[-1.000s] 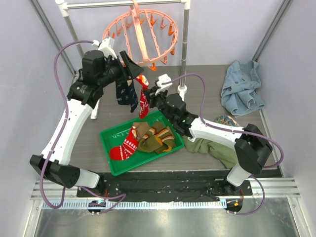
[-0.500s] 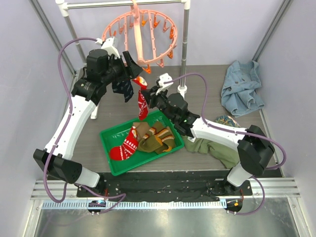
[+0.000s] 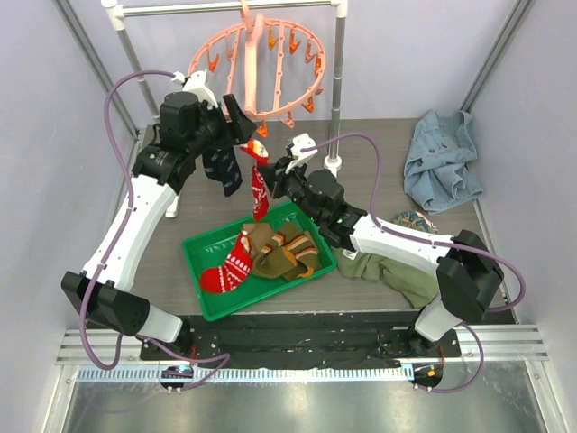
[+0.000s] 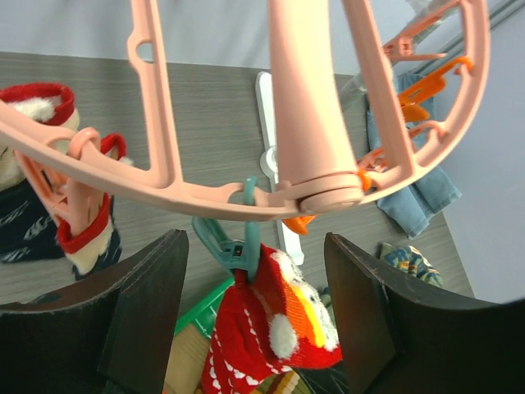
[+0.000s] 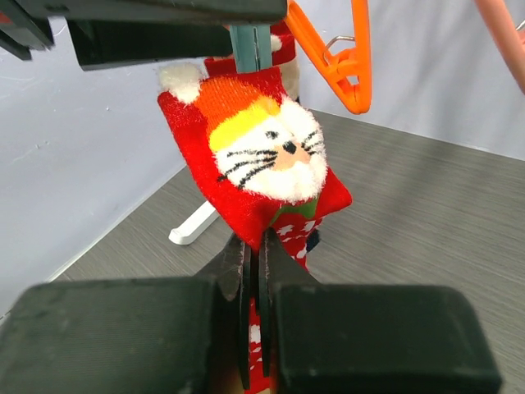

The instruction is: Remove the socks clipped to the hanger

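Under hanger [image 3: 250, 81]: right gripper [image 5: 253, 254] pinches red sock [image 5: 262, 156]; left gripper [image 4: 253, 246] spread.

Salmon-pink hanger [image 3: 270, 68]; orange pegs [image 5: 340, 61], one teal peg [image 4: 238, 246]. The hanging red sock [image 5: 262, 164] bears a white cat face: black whiskers, orange-and-yellow cap, white pompom. Beside it is a navy sock [image 3: 224, 171]. Bright green tray [image 3: 206, 251] holds a second red sock [image 3: 230, 266], white-patterned, and olive-brown socks [image 3: 287, 253] striped orange. Bench [image 3: 379, 171] dark grey woodgrain. Denim garment [image 3: 442, 158] faded blue.
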### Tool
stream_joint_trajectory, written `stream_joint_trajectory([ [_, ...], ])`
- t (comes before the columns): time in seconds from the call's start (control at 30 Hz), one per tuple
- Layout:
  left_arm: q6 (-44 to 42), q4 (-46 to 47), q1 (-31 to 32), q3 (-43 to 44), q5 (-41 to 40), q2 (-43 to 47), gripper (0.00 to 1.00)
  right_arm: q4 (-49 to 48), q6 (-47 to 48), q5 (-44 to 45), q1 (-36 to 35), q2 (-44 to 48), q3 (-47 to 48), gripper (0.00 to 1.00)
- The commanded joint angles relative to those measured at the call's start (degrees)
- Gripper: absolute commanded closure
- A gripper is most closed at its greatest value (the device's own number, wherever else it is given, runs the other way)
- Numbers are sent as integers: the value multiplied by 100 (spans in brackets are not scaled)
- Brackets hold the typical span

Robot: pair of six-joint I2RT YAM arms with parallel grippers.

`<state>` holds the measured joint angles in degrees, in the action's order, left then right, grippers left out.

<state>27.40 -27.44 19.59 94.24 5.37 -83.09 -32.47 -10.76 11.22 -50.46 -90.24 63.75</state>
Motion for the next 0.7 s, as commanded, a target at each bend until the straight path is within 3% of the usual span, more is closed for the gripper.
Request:
stream_joint_trajectory([
  [0.0,-147,292,-17,-133,-185,205,28,-163,-101,-85,-8,296,208,99],
  [0.37,-156,538,-17,-213,-97,170,37,-304,-532,-419,-8,314,156,99],
  [0.6,-138,468,-26,-55,-124,39,51,-313,-585,-454,-8,366,138,99],
  [0.67,-129,442,-17,-11,-141,3,61,-295,-576,-446,-8,375,121,99],
])
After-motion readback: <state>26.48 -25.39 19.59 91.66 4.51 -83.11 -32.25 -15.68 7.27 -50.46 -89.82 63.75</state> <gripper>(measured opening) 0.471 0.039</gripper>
